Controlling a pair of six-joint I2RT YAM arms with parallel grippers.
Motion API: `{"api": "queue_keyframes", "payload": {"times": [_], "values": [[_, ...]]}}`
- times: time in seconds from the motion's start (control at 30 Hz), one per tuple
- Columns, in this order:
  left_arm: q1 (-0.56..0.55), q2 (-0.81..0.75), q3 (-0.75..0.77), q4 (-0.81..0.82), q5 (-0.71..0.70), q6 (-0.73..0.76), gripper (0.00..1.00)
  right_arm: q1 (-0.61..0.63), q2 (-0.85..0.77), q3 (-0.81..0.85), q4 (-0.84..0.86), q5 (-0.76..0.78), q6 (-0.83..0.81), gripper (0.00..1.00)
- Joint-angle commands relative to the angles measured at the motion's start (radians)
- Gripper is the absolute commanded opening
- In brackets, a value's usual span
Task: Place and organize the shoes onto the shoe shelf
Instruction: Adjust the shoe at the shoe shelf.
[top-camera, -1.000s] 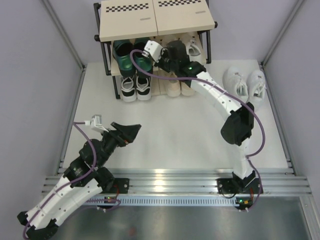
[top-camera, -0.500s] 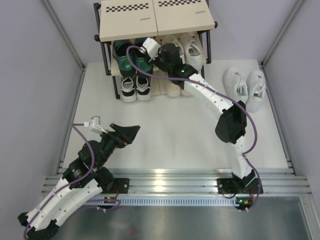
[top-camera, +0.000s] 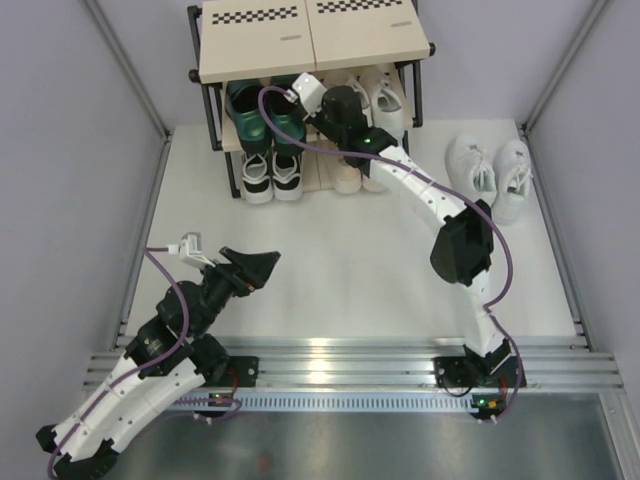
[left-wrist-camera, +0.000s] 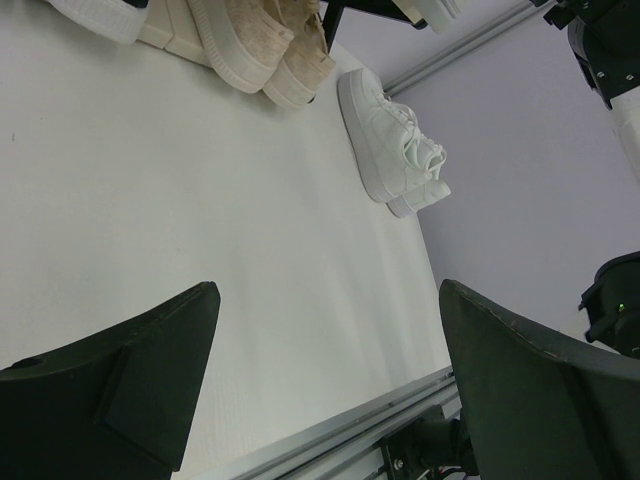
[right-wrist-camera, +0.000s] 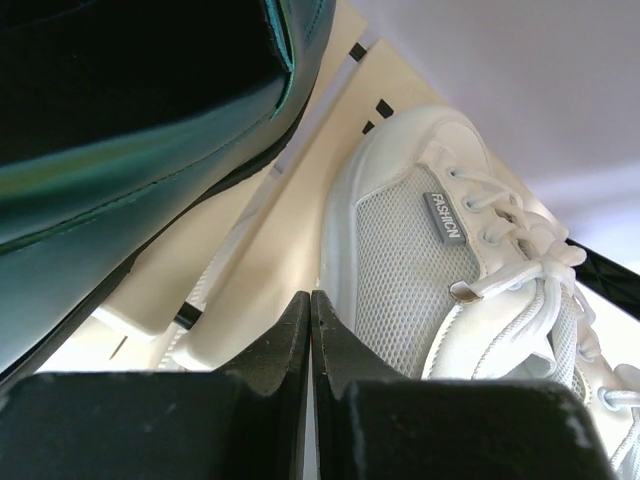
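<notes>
Shoe shelf: stands at the far edge of the table; 3 tiers, black tube frame; the top board carries checkered strips and no shoe.
Middle tier: green heeled shoes at the left, white pair at the right.
Bottom tier: black-and-white sneakers at the left, beige sneakers just beside them at the right.
Off the shelf: second white pair lies on the table right of the shelf, the 2 shoes side by side.
Surface: white table, with a metal rail along its near edge.
Room: pale grey walls on 3 sides.
Right gripper: fingers pressed together with nothing between them; it reaches into the middle tier, between the green heeled shoes and the white pair; whether it touches them, I cannot tell.
Left gripper: jaws wide apart, holds nothing; it hangs over the table at the near left, well apart from the shelf.
</notes>
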Motion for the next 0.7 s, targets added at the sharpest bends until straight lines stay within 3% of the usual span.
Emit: {"api": "queue_keyframes", "payload": {"times": [0.0,0.17,0.5,0.6,0.67], "values": [[0.002,-0.001,-0.003,0.019,-0.004,-0.004,0.96,-0.016,-0.036,0.01,0.043,0.019,0.015,0.01],[0.002,-0.001,0.006,0.019,-0.001,0.002,0.96,-0.016,-0.074,-0.015,0.038,-0.064,0.026,0.03],[0.002,0.006,0.02,0.019,-0.002,0.016,0.96,0.022,-0.263,0.001,-0.087,-0.265,0.055,0.18],[0.002,0.009,0.035,0.018,0.001,0.031,0.97,0.021,-0.333,-0.046,-0.167,-0.323,0.003,0.24],[0.002,0.012,0.049,0.018,0.002,0.049,0.96,0.022,-0.399,-0.092,-0.279,-0.392,-0.056,0.33]]}}
